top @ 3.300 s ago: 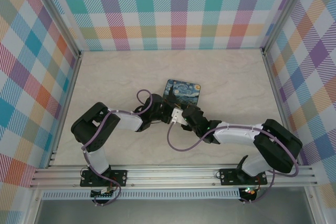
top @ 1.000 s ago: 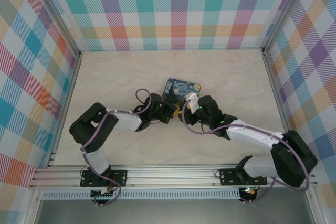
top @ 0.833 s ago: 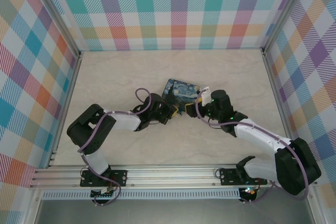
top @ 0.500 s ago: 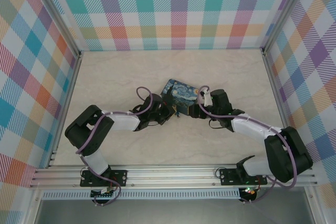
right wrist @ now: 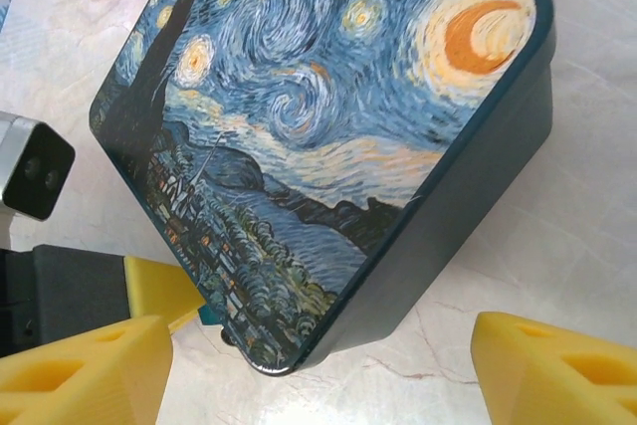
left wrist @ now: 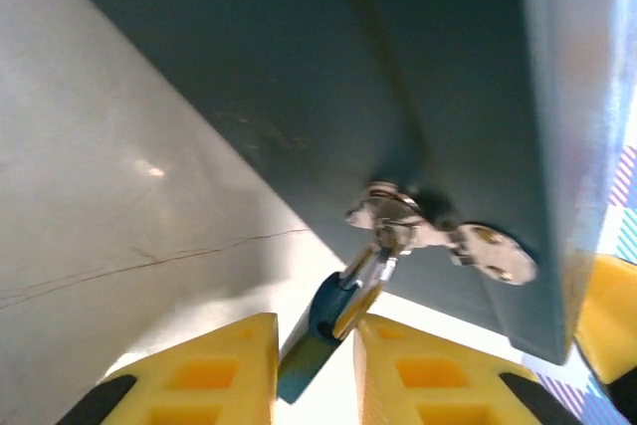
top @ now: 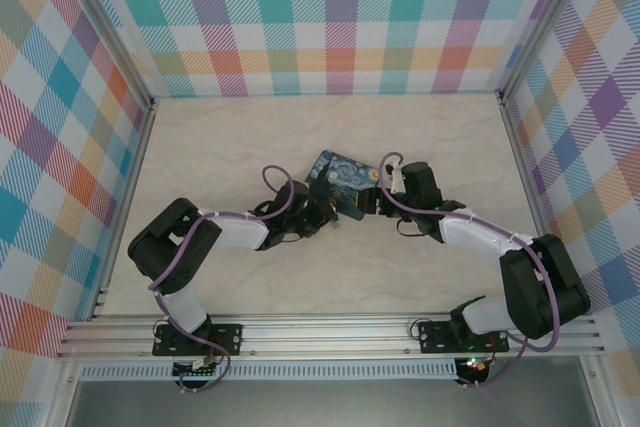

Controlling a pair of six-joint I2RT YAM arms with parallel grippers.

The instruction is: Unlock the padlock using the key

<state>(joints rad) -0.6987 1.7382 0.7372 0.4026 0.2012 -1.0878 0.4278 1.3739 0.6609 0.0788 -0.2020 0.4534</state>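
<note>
- Plainly, the padlock (left wrist: 311, 335) hangs by its thin shackle (left wrist: 363, 281) from the metal hasp (left wrist: 393, 221) on the side of the painted tin (right wrist: 328, 126), with its teal body dangling just above the desk (top: 250, 137).
- The left end effector (left wrist: 317, 333) has its yellow fingers (left wrist: 199, 380) a little apart, one on each side of the padlock body. I cannot tell whether they pinch it or only flank it.
- The right end effector (right wrist: 318, 335) is spread wide and holds nothing. It faces the near corner of the tin, with a finger off to each side.
- I judge the padlock light, hard and smooth. It likely swings freely on the hasp and slips out of a loose pinch.
- The best hold looks to be across the flat faces of the body, low enough to leave the shackle free and the keyhole end exposed.
- The tin seems light too and may slide on the smooth desk if the lock is pulled, so the steadying should be gentle.
- I cannot tell where the key lies. Being thin and tiny, it probably needs a firm pinch on its head, with the blade kept in line with the lock.
</note>
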